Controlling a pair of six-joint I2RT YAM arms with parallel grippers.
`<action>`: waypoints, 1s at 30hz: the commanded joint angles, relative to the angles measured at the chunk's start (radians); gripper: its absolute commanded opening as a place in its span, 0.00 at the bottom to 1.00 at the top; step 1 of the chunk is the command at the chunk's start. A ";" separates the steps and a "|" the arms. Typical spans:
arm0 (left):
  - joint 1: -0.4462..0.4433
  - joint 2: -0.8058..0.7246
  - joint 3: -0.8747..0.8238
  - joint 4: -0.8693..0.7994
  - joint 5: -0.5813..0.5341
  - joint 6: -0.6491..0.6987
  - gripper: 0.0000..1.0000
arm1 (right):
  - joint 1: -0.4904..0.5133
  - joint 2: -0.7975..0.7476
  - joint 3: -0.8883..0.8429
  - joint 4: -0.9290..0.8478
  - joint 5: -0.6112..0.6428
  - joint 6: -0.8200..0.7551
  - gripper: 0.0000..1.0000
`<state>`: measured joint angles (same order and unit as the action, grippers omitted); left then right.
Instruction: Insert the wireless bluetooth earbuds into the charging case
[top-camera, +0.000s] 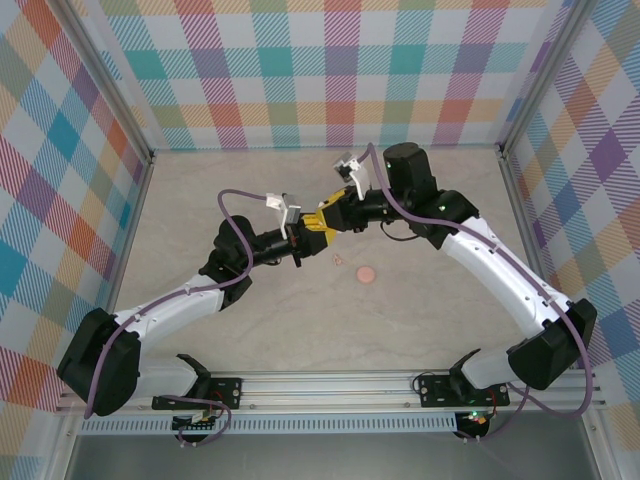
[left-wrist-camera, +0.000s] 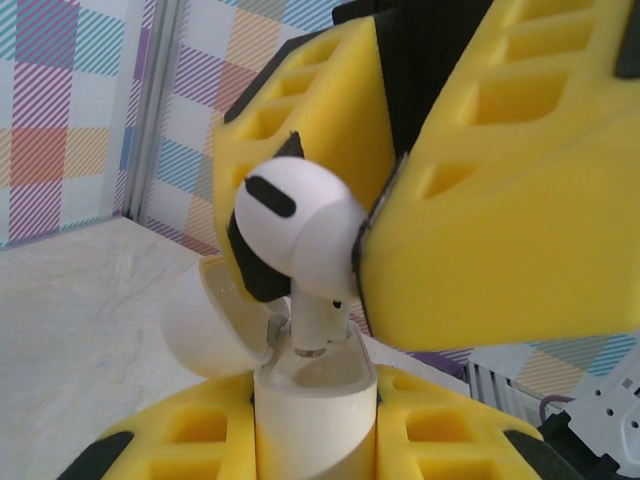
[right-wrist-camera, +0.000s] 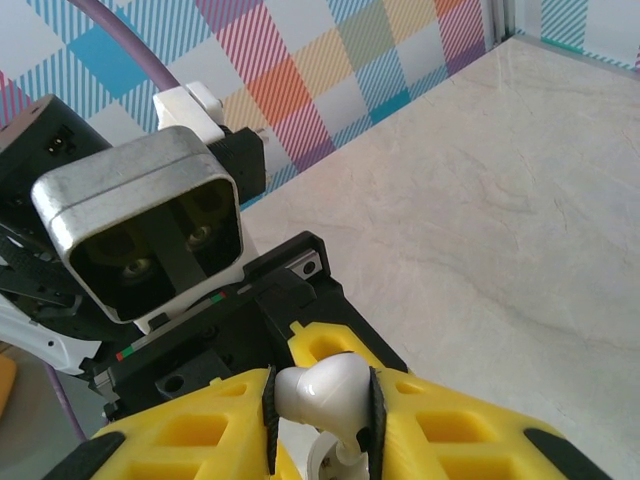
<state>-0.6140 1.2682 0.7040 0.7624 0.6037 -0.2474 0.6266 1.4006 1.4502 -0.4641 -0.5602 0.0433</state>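
Observation:
My left gripper (left-wrist-camera: 315, 445) is shut on the white charging case (left-wrist-camera: 315, 415), which stands upright between its yellow fingers with the lid (left-wrist-camera: 205, 325) hinged open to the left. One white earbud (left-wrist-camera: 300, 235) hangs just above it, stem down, the stem's tip at the case's open mouth. My right gripper (right-wrist-camera: 320, 400) is shut on that earbud (right-wrist-camera: 325, 395), pinching its bulb, with the case (right-wrist-camera: 325, 465) directly beneath. From above, the left gripper (top-camera: 303, 234) and the right gripper (top-camera: 330, 219) meet over the middle of the table.
A flat salmon-pink disc (top-camera: 366, 273) lies on the beige table (top-camera: 406, 239) to the right of the grippers, and a tiny pinkish bit (top-camera: 337, 259) lies near it. Plaid walls (top-camera: 320, 70) enclose the back and both sides.

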 joint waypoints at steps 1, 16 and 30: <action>-0.005 -0.034 0.023 0.034 -0.031 0.001 0.01 | 0.011 0.006 0.036 -0.014 -0.001 -0.029 0.31; -0.005 -0.040 0.021 0.032 -0.018 0.012 0.01 | 0.021 0.035 0.063 -0.054 0.004 -0.043 0.32; -0.006 -0.048 0.012 0.028 -0.034 0.024 0.01 | 0.022 0.040 0.068 -0.074 0.039 -0.053 0.37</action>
<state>-0.6140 1.2591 0.7040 0.7540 0.5697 -0.2432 0.6434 1.4307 1.4895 -0.5171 -0.5335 0.0128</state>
